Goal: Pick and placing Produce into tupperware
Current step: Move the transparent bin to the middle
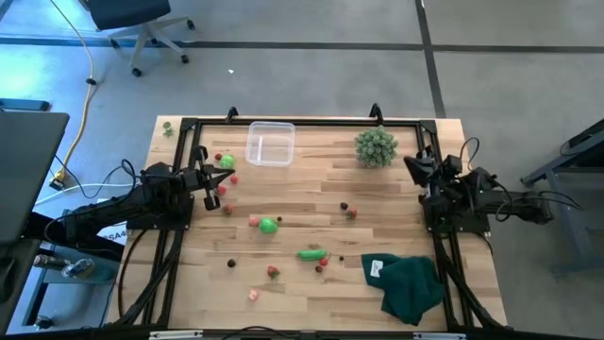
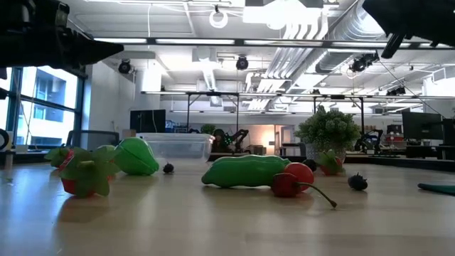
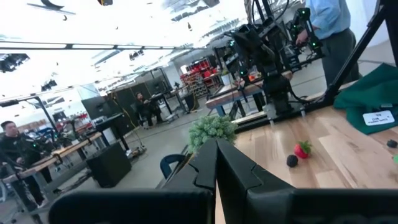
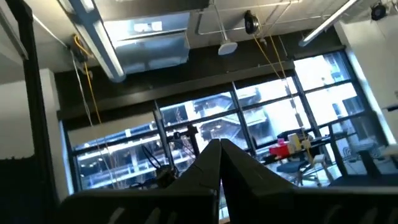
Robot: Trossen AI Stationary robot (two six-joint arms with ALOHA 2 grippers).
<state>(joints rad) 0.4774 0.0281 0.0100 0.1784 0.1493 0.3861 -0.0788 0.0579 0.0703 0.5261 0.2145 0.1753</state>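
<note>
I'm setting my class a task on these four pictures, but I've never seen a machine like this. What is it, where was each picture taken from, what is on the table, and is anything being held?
It is a robot with two dark arms at a wooden table. Each arm ends in a two-finger tool.

One picture looks straight down, one looks level across the tabletop, and the other two come from a camera on each wrist.

The left tool waits at the table's side and the right tool is moving, both shut and holding nothing.

On the table lie small toy produce pieces, among them a green elongated piece and a green ball. There is also an empty clear tupperware, a spiky bushy ball and a dark green cloth.
</note>
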